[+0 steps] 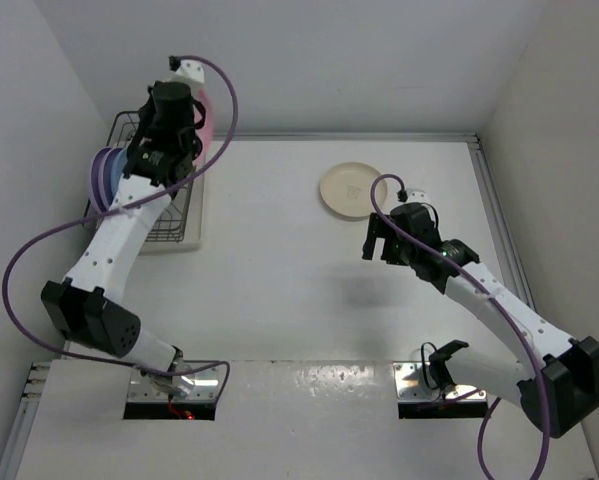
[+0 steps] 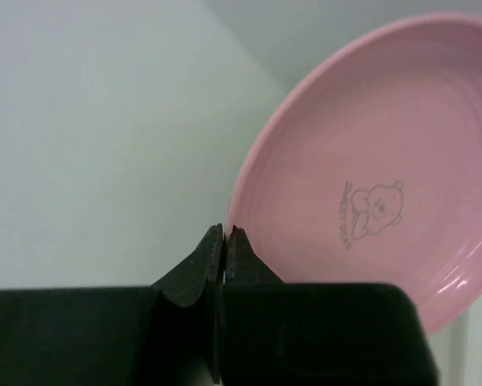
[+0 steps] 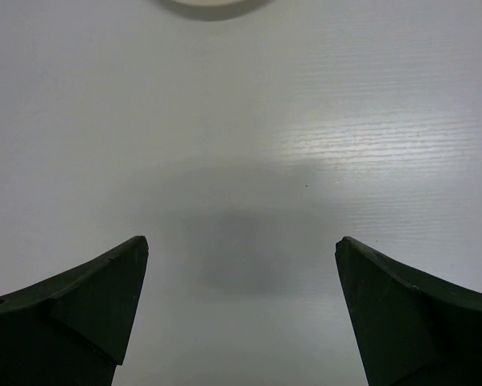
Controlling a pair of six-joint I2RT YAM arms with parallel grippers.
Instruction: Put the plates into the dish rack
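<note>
At the upper left of the top view, the rack (image 1: pixel 191 218) holds the purple plates (image 1: pixel 100 178) on edge along its left side, and your left arm reaches over it. Your left claw (image 2: pixel 224 235) is closed with the pink plate's rim between its tips. The pink plate (image 2: pixel 369 177) is held up in the air by its rim. To seat that plate, lower it on edge into the rack so it doesn't tip. The cream plate (image 1: pixel 351 189) lies flat on the counter (image 1: pixel 279 280) at upper centre, not yet loaded. Your right claw (image 3: pixel 241 240), spread wide and empty, hovers just below it: approach low and slip one tip under the rim.
</note>
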